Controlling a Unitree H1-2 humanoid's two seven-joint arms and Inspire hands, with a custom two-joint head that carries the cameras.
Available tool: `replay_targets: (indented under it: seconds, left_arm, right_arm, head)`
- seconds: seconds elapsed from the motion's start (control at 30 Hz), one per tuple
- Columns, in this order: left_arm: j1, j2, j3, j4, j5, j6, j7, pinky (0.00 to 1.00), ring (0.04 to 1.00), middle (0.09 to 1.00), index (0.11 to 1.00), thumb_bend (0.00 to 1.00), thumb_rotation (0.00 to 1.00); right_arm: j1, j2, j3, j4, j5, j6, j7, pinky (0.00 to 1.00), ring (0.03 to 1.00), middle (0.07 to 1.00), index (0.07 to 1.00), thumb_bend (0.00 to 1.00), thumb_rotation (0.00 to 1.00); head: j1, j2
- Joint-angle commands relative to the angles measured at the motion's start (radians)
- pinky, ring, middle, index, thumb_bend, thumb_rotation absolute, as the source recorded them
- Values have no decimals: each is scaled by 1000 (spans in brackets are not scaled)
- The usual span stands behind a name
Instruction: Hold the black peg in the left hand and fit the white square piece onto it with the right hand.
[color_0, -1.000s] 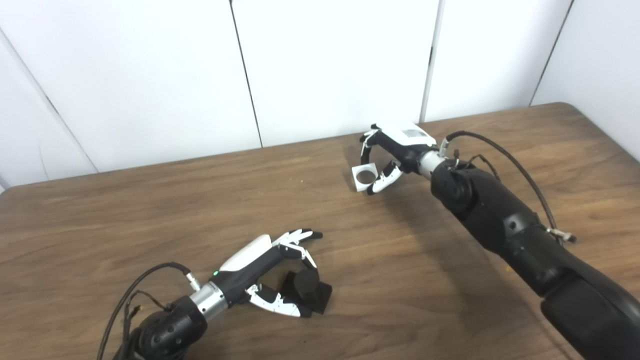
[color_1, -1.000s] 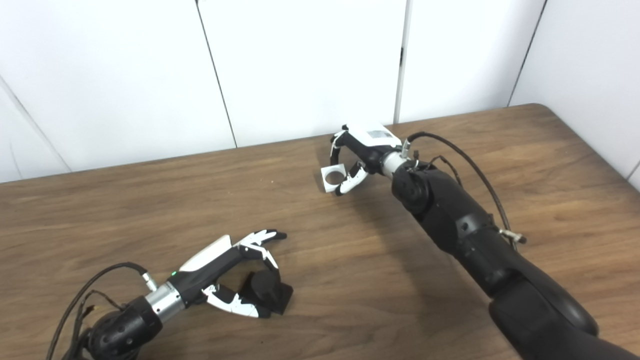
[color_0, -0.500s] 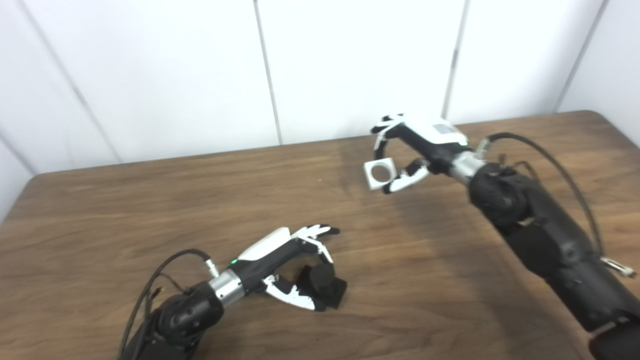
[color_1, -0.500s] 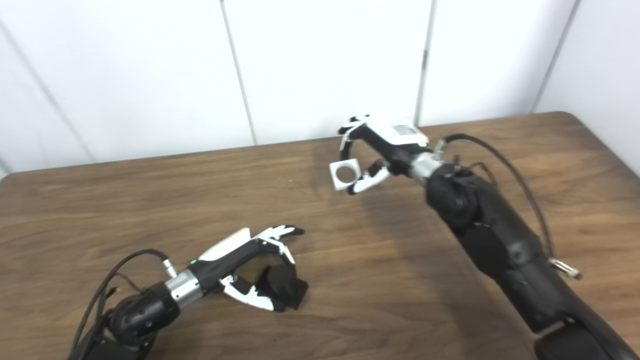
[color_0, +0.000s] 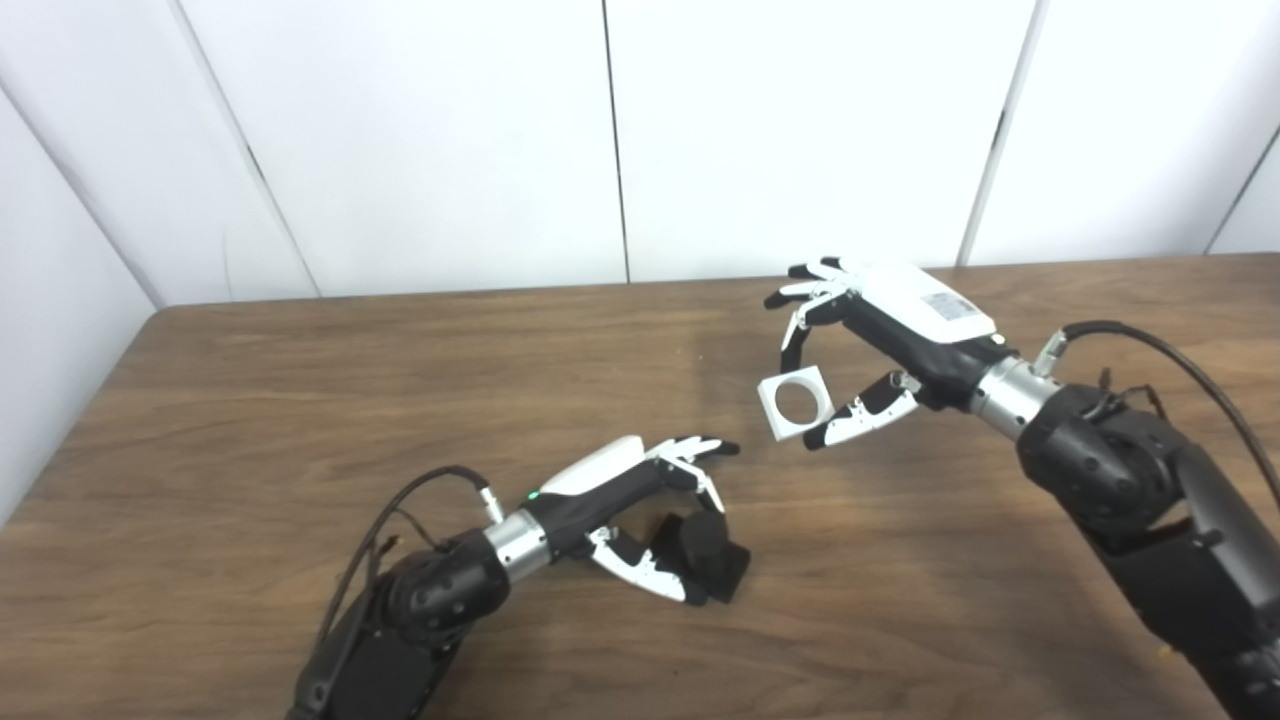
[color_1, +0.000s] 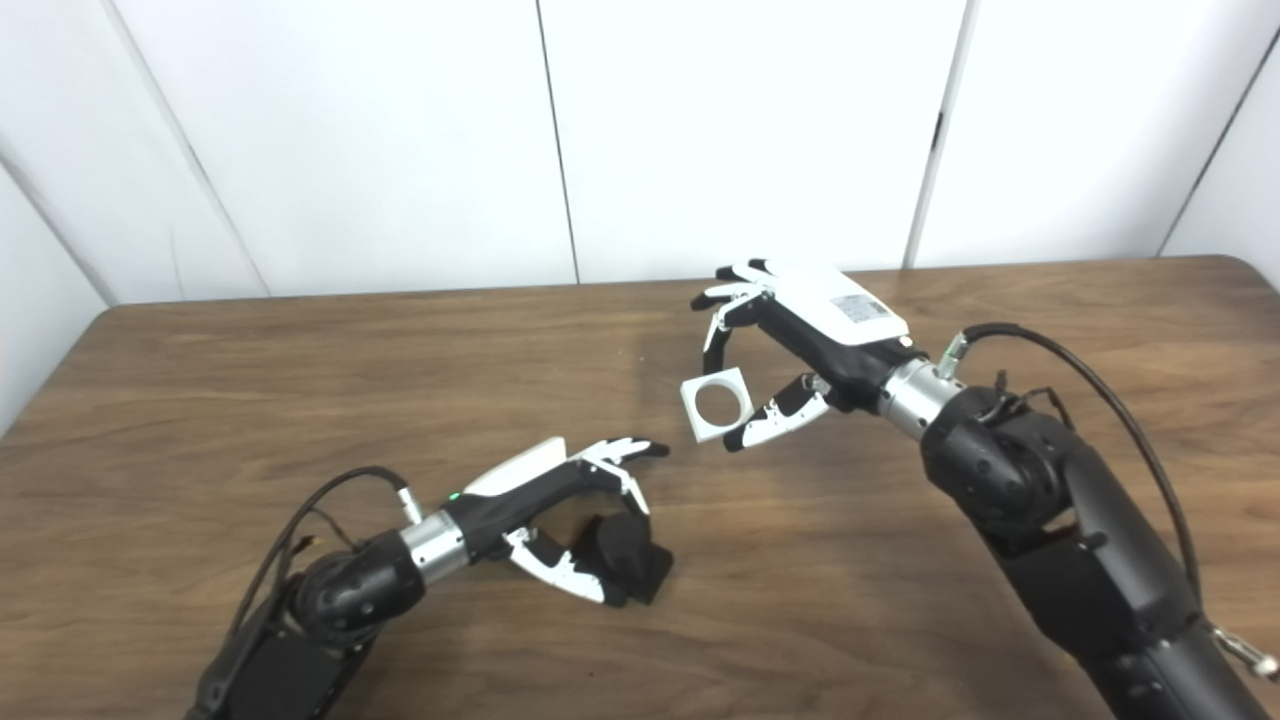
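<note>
The black peg (color_0: 705, 555) stands on its square black base on the wooden table (color_0: 300, 400), near the front middle. My left hand (color_0: 640, 490) lies low around it, thumb under the near side and curled fingers on top, shut on the peg. The white square piece (color_0: 780, 430), with a round hole through it, hangs in the air above and to the right of the peg. My right hand (color_0: 890, 330) pinches it between thumb and fingers, the hole facing the cameras. A clear gap separates the piece from the peg.
White wall panels stand behind the table's far edge. The table's left edge (color_1: 60, 360) and its right rear corner (color_1: 1240, 262) are in sight. Cables (color_0: 1180, 350) loop off both wrists.
The camera has swung left, shifting the whole picture. Apart from that, my right hand has carried the white piece up and closer to the peg. The left hand keeps its hold.
</note>
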Motion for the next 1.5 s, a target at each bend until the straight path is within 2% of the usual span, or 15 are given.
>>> replay_targets:
  seconds: [0.0,0.2,0.57,1.1,1.47]
  left_arm:
    - [-7,6,-15,28,48,62,-15,1000,1000,974,491,516,86]
    - [-6,1,-18,16,54,75,-15,1000,1000,972,492,516,86]
    - [-3,-6,-15,9,50,89,-13,1000,1000,971,491,517,85]
    - [-4,-7,-14,3,48,95,-17,1000,1000,970,491,517,84]
    - [-5,-9,-15,-2,52,93,-15,1000,1000,971,490,518,82]
  right_arm:
    - [-28,-12,-27,-64,28,-14,17,996,948,846,480,515,138]
    - [-17,-11,-30,-145,55,0,80,964,929,834,481,517,135]
    - [-19,5,-12,-205,67,25,189,931,918,827,480,520,132]
    - [-12,57,52,-140,57,-23,215,927,913,821,479,516,139]
    - [-12,83,55,-100,77,1,234,925,925,831,479,515,137]
  head:
    - [0,1]
    - [1,15]
    - [8,26]
    - [4,29]
    - [1,24]
